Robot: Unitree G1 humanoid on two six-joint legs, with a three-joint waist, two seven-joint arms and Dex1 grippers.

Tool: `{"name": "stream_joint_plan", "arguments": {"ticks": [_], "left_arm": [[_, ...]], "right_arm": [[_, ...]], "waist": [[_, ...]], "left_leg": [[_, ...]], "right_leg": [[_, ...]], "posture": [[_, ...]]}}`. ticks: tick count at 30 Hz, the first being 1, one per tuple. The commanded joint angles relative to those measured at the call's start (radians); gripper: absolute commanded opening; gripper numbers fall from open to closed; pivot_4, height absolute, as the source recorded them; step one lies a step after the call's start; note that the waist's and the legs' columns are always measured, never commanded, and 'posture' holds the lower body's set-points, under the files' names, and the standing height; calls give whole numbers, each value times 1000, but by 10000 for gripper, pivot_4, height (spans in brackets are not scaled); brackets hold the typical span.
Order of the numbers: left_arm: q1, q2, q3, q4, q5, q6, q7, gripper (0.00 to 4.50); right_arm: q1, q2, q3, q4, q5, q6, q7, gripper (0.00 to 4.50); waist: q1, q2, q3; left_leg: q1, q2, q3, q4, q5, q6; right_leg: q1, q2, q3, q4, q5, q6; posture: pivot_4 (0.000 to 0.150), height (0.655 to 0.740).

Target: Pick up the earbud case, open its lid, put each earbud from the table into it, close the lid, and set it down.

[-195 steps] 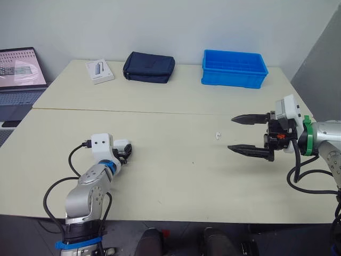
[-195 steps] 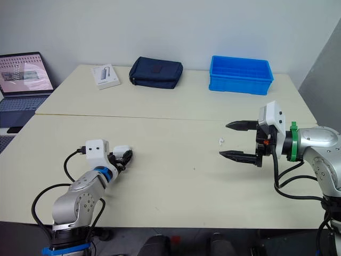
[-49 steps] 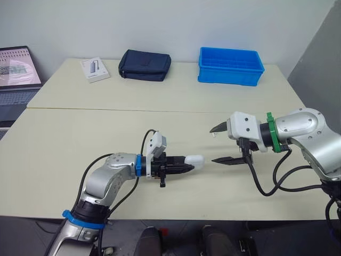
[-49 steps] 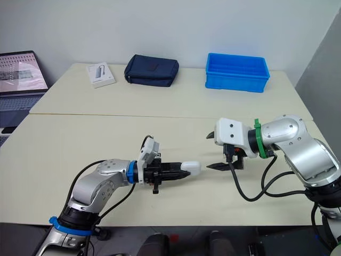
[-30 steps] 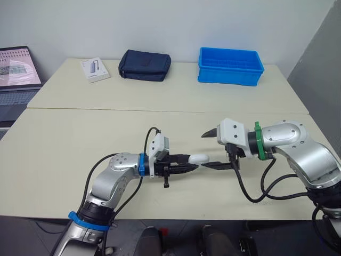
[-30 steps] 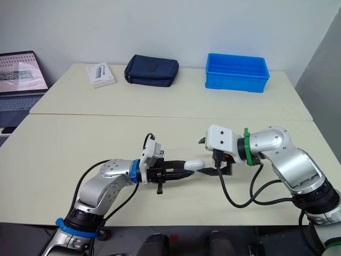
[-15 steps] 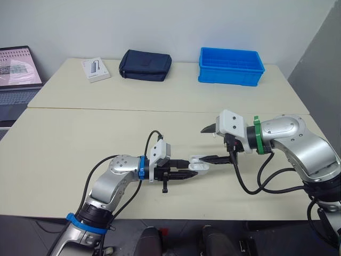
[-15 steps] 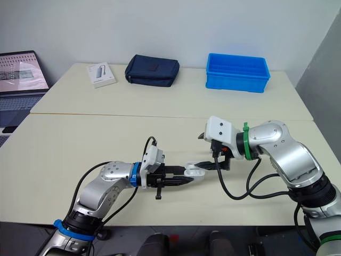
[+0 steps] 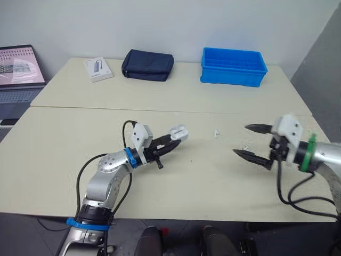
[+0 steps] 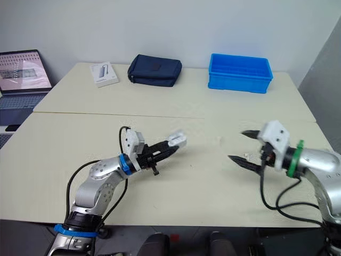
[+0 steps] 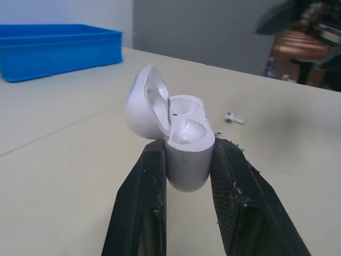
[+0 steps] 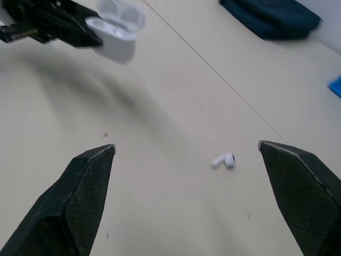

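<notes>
Grip first: the left tool clamps the white earbud case by its base, raised above the counter, with the lid swung open. Off to the right, the right tool hangs with its fingers spread wide, holding nothing. One earbud lies on the counter between the two tools, nearer the right one. Farther back sit a white box, a dark pouch and a blue bin; a laptop is at the far left.
</notes>
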Motion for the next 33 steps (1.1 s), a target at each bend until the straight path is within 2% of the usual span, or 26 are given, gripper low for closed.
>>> {"name": "stream_joint_plan", "arguments": {"ticks": [1, 8, 17, 23, 27, 31, 33], "left_arm": [[-5, -9, 37, 4, 8, -44, 39, 7774], [-3, -11, 61, 42, 37, -119, 71, 7774], [10, -9, 69, 59, 62, -171, 105, 7774], [20, -7, 73, 64, 68, -181, 110, 7773], [25, -5, 73, 66, 69, -180, 112, 7774], [24, -5, 71, 74, 73, -180, 115, 7774], [24, -7, 69, 76, 76, -181, 116, 7773]], "right_arm": [[133, -4, -158, -42, 20, -57, 7, 45000], [425, 7, -327, -17, 22, -77, 27, 45000], [503, 33, -334, -22, 26, -101, -10, 45000], [484, 14, -331, 32, 14, -124, -10, 45000], [442, -5, -279, 1, 25, -105, -16, 45000], [270, 37, -115, -90, 60, -10, -129, 45000], [155, 82, 6, -88, 3, 28, -225, 45000]], "waist": [[-1, 0, 0], [-8, 1, 0], [-7, 1, 0], [-7, 1, 0], [-8, 0, 0], [-15, 0, 0], [-15, 0, 0]], "left_leg": [[1, 0, 0, 0, 0, 0], [6, 0, 1, 0, 0, 0], [6, 0, 2, 0, 0, 0], [6, 0, 2, 0, 0, 0], [6, 0, 2, 0, 0, 0], [7, 0, 2, 0, 0, 0], [7, 1, 1, -1, 0, 0]], "right_leg": [[0, 0, 0, 0, 0, 0], [3, 0, 2, 1, 1, -1], [3, 1, 3, 1, 1, -1], [3, 1, 3, 1, 1, -1], [3, 1, 3, 1, 1, -1], [3, 1, 4, 1, 1, -1], [3, 2, 3, 1, 2, -1]], "posture": [[1500, 7357], [1500, 7357], [1500, 7357], [1500, 7357], [1500, 7357], [1500, 7357], [1500, 7357]]}}
